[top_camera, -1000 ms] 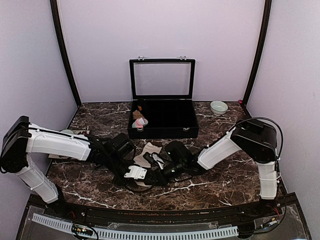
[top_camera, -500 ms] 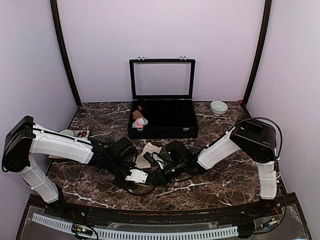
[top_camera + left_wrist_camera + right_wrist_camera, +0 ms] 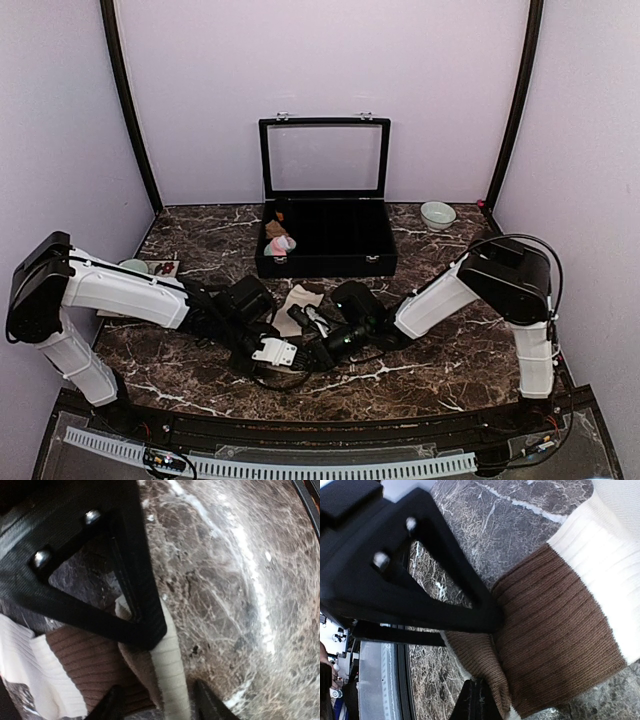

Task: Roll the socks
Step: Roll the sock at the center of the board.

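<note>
Banded sock (image 3: 300,300) flat on the table (image 3: 450,360), long axis running from both grippers toward the box (image 3: 330,262).
Right gripper (image 3: 484,660) pinched on the brown near end; left gripper (image 3: 157,675) just beside, jaws apart around the cream edge.

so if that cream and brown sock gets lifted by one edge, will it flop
Probably floppy: the sock is soft ribbed knit, already folded over at its edge. Likely light, being thin fabric. The ribbing should resist slipping.
</note>
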Controlling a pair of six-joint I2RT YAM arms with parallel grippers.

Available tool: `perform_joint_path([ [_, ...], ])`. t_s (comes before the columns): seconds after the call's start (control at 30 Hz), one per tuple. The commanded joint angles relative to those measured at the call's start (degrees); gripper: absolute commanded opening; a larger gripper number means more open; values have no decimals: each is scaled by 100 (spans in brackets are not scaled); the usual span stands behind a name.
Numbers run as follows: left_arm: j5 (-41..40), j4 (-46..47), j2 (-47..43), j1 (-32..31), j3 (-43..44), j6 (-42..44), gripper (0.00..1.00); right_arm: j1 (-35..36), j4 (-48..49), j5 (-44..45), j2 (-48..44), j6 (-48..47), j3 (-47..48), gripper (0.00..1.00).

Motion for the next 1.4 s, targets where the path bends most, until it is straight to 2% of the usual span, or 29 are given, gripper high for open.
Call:
perform_joint_path([
  [0.0,45,-471,-291,-17,173,-63,69,-34,-936,202,418,63,-307,0],
  [0.03,122,-581,-355,-17,221,-85,77,-36,-912,192,419,72,-312,0],
  [0.07,191,-667,-397,-17,244,-97,97,-36,-895,182,429,83,-318,0],
  [0.47,821,-1033,-93,-216,485,-243,99,-54,-791,129,456,165,-332,0],
  [0.97,390,-686,-23,-228,218,-138,63,-84,-614,30,493,257,-402,0],
  [1.07,377,-690,-80,-228,206,-123,60,-89,-594,0,499,266,-427,0],
  [1.37,502,-1034,-294,-237,434,-121,60,-106,-587,-56,517,295,-424,0],
])
